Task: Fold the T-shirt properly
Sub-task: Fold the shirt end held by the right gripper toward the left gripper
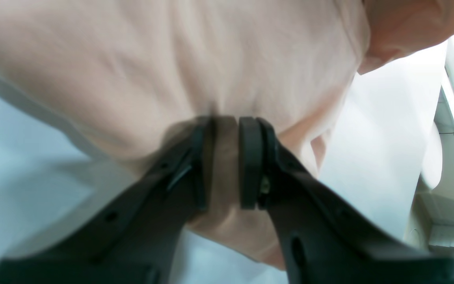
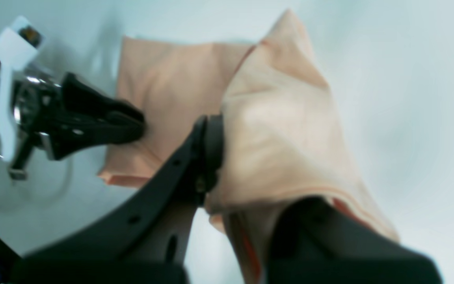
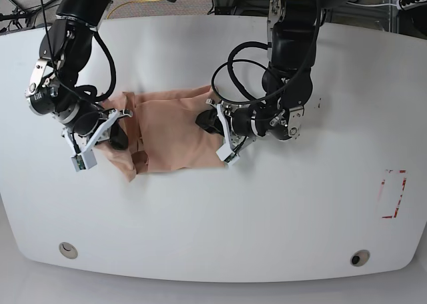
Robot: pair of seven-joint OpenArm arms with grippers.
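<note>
— From the left wrist camera, what do you make out?

— Peach fabric fills most of it. The left gripper [image 1: 225, 161] has a fold of the T-shirt [image 1: 179, 67] bunched between its two black fingers [image 1: 250, 161], pinching it; the cloth puckers just above the tips. White table [image 1: 384, 146] shows on both sides.

— And the right wrist camera?

— Blurry, but the right gripper [image 2: 227, 157] is wrapped in cloth. One finger [image 2: 211, 146] presses against a lifted bunch of the T-shirt [image 2: 282, 134] and the other is hidden under the drape — jaws pressed together, nipping the fabric. Beyond it a flat part of the shirt lies on the table [image 2: 408, 98], and the other arm's gripper [image 2: 132, 126] reaches onto that flat part from the left of the picture.

— From above?

— On the base view the T-shirt [image 3: 170, 141] sits on the table [image 3: 267, 217], left of centre, in a loose, roughly rectangular bundle. The right gripper [image 3: 115, 132] holds its end on the picture's left, where the cloth is rumpled; the left gripper [image 3: 210, 121] grips the opposite edge. Red tape marks [image 3: 393, 194] lie well apart, near the table's right edge in that picture.
</note>
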